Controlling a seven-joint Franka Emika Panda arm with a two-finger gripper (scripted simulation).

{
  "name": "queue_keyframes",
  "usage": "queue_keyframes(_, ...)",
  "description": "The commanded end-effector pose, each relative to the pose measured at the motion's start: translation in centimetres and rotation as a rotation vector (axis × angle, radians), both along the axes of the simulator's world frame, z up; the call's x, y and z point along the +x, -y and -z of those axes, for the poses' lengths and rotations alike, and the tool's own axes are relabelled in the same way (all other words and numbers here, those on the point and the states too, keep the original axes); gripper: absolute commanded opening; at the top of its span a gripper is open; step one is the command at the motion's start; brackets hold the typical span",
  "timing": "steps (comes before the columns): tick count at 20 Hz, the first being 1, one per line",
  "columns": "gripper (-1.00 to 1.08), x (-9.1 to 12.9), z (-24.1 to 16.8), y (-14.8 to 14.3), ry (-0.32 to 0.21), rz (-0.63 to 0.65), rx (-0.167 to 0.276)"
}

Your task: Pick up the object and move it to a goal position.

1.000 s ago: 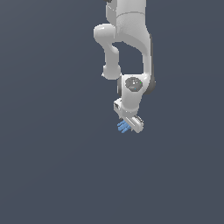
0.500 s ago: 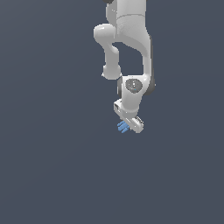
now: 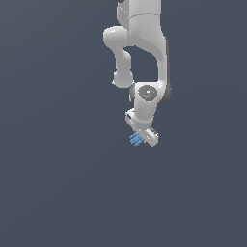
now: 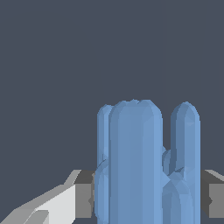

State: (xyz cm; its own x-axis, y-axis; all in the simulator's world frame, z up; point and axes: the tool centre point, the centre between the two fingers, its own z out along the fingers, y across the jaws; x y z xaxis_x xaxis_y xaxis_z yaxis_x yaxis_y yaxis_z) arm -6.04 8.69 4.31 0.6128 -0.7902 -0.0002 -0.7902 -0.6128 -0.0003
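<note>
Object (image 3: pixel 136 139) sits between fingers (image 4: pixel 65 199), which grip it from both sides; blue bars stick out past gripper (image 3: pixel 143 137), no contact with anything else seen. Pick-up doesn't look done yet. Left: lift, then carry to goal. No goal mark visible, so remaining way unclear.

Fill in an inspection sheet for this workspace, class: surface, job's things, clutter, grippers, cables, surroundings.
Surface: plain dark grey all round; no edge or table visible.
Job's things: blue object, a cluster of round-ended bars, sits between the gripper fingers. No goal marker seen.
Clutter: nothing seen.
Grippers: one, white, pointing downward, shut on the blue object.
Cables: nothing seen.
Surroundings: only the white arm coming in from the exterior view's top edge.
</note>
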Motion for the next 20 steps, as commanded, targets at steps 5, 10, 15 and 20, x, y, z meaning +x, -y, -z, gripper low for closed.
queue_keyframes(5, -1.00, -0.4, -2.5, -0.6, 0.001, 0.000, 0.001)
queue_keyframes(10, -1.00, -0.9, -5.9, -1.3, 0.000, 0.000, 0.000)
queue_keyframes(15, -1.00, -1.6, -10.7, -2.4, 0.000, 0.001, 0.000)
queue_keyframes(20, -1.00, -2.4, -16.2, -3.6, 0.001, 0.001, -0.001)
